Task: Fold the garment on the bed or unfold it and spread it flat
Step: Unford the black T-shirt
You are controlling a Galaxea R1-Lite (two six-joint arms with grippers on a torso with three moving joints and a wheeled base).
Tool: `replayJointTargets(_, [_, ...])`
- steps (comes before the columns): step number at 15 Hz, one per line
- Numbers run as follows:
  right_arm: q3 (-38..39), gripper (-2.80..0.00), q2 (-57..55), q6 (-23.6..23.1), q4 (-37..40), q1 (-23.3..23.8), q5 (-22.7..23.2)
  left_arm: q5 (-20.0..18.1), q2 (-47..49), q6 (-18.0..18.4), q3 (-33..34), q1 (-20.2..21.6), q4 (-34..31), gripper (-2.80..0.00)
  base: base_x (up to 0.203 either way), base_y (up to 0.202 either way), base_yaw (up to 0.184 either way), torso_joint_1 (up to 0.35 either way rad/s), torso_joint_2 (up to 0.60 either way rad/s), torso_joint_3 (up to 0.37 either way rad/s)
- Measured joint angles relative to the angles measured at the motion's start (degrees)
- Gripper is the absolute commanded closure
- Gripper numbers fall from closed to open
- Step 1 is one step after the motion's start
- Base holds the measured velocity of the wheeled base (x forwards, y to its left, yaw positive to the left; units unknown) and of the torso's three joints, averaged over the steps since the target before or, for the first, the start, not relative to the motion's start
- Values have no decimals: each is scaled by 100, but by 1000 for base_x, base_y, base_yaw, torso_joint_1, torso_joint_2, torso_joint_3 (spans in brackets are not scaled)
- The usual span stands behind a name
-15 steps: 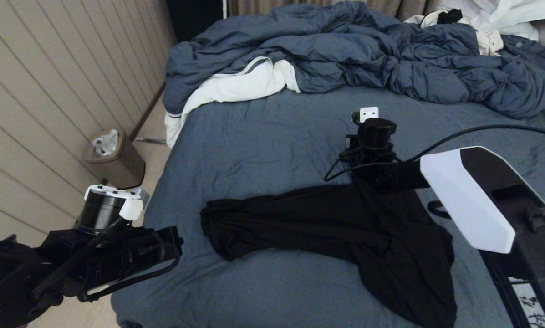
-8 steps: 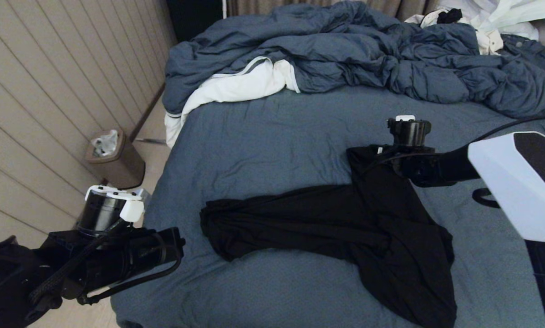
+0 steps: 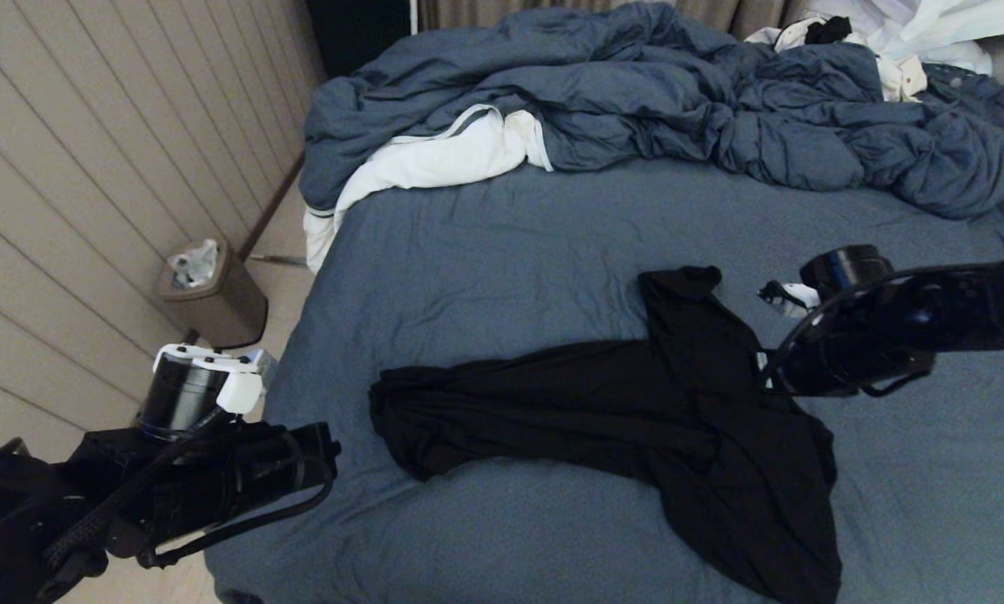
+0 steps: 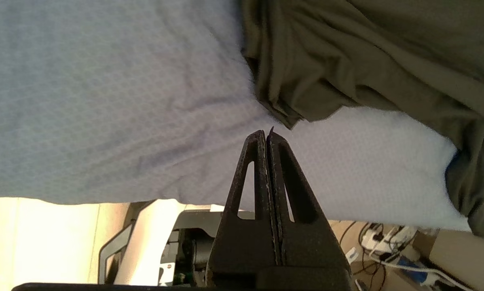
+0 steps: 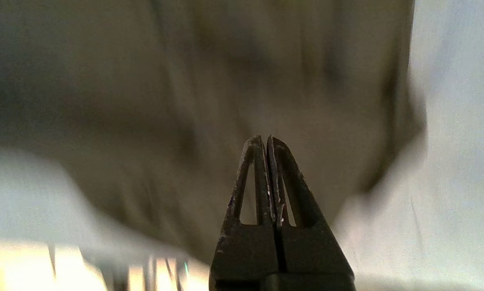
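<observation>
While the garment (image 3: pixel 636 419) lies crumpled on the bed (image 3: pixel 502 252), the head view shows it as a long black band running from about 9 o'clock of the sheet's near half toward 3, with one narrow flap reaching up toward 12 and a broader flap trailing down toward 5, near the bed's front edge. No print or lettering shows. A rumpled duvet (image 3: pixel 652 92) with white lining is heaped across the far end of the bed, and a white clothes pile (image 3: pixel 929 25) sits at about 1 o'clock. The right arm reaches in from 3 o'clock, its wrist above the shirt's right edge; the right gripper's tips are hidden in this view. The left arm is parked at 7 o'clock, off the bed's left side, near a small bin (image 3: pixel 212 294) on the floor by the wall.

From the left wrist view, the left gripper (image 4: pixel 266 135) has its jaws pressed together on nothing, its tips apart from the garment's bunched end.

From the right wrist view, the right gripper (image 5: pixel 265 140) also has its jaws clenched empty, poised over blurred dark cloth with blue sheet beside it.
</observation>
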State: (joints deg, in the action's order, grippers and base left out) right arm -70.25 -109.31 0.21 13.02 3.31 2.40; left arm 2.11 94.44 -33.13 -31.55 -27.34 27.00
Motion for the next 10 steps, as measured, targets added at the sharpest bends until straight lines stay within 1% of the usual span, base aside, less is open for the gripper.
replayJointTargets(1, [443,0,326,-340,209,148,157,-7,19,6,0,-6,-7,0,0,0,0,0,0,0])
replayJointTargets(2, [900,0,621,-775,272,330,231,-8,28,12,10,-27,-25,0,0,0,0,0,0,0])
replayJointTargets(4, [1629,0,972,-1553,277,635,270,-19,66,12,46,-164,-31,0,0,0,0,0,0,0])
replayJointTargets(5, [1834,0,1013,-1791,210,732,278,2,107,1,73,-277,-7,0,0,0,0,0,0,0])
replayJointTargets(7, [2025,0,833,-1846,-214,793,311,20,184,-8,97,-388,15,0,0,0,0,0,0,0])
replayJointTargets(8, [2149,0,713,-1790,-639,754,327,21,237,-11,85,-408,15,0,0,0,0,0,0,0])
replayJointTargets(10, [2418,0,575,-1529,-1461,611,349,133,401,-10,32,-422,22,0,0,0,0,0,0,0])
